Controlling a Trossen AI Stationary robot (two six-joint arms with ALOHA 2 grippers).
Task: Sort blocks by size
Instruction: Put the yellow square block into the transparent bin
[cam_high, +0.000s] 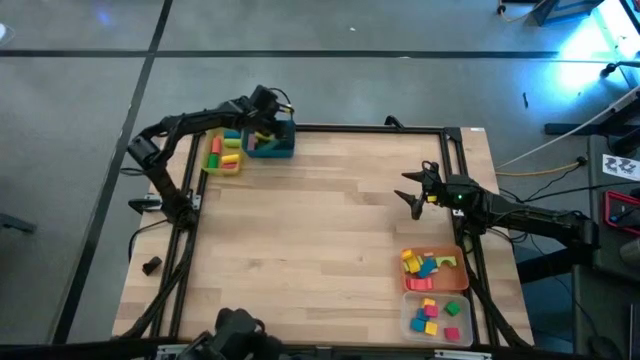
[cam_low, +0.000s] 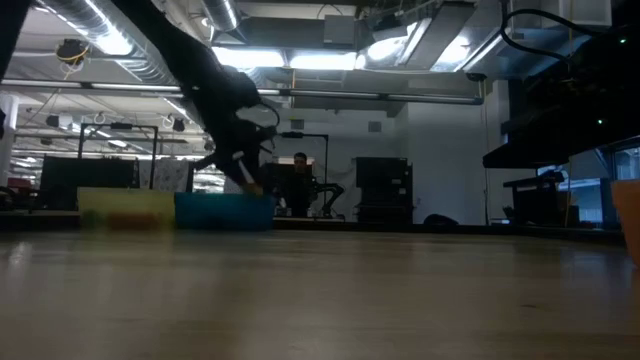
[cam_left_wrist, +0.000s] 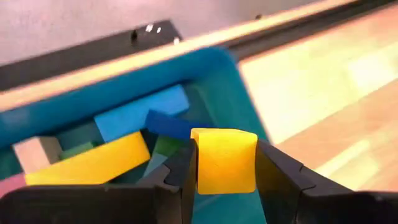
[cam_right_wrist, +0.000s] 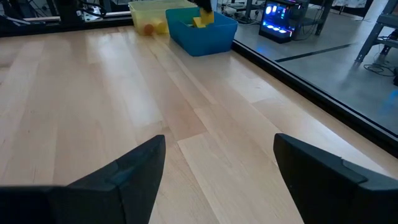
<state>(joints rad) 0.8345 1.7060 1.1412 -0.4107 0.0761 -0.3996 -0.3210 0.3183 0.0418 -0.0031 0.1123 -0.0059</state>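
Note:
My left gripper is shut on a yellow block just above the teal tray at the table's far left. The tray holds several blocks: a long yellow bar, a light blue bar, a dark blue block, a tan one. A yellow tray beside it holds several small blocks. My right gripper is open and empty over the right part of the table; its fingers show in the right wrist view. My left gripper pinches the yellow block by two opposite side faces between its two fingers. The fingers slant down from the table's left, over the tray. The block is lifted clear of the blocks lying in the tray.
An orange tray and a clear tray, each with several blocks, stand at the near right. Bare wood lies across the table's middle. A dark rail runs along the far edge. A person shows far behind the table.

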